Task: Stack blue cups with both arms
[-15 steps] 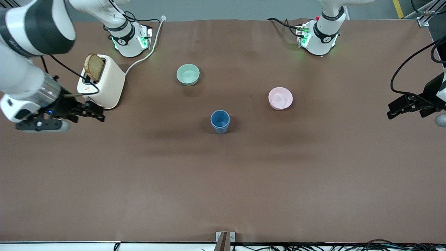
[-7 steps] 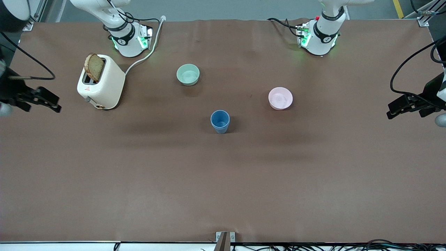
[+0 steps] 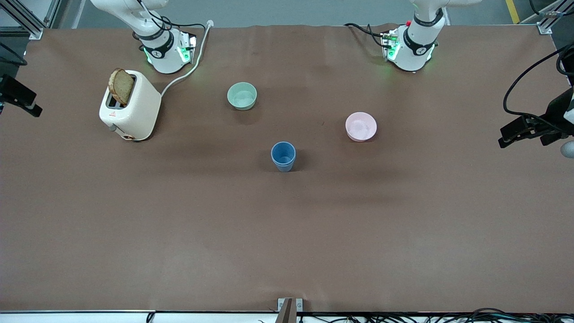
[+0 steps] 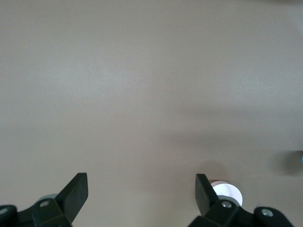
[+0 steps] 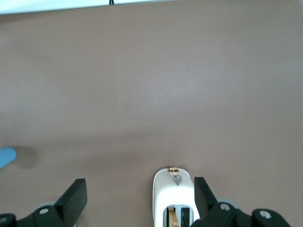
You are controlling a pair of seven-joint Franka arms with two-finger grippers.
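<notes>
From the front we see the blue cups [image 3: 283,156] nested mid-table, nearer the camera than the mint bowl [image 3: 242,95] and pink bowl [image 3: 361,126]. The left gripper [image 3: 522,132] hangs over its table end, the right gripper [image 3: 20,98] over its own. In the left wrist view we find fingers [image 4: 75,191] wide apart, empty, pink bowl beside one fingertip. In the right wrist view, fingers [image 5: 75,197] spread, empty, toaster [image 5: 173,196] between them, cups well off.

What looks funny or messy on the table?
Nothing is spilled or tipped. The blue cups sit neatly nested mid-table. Only oddity: the bread slice leans crookedly out of the toaster.
</notes>
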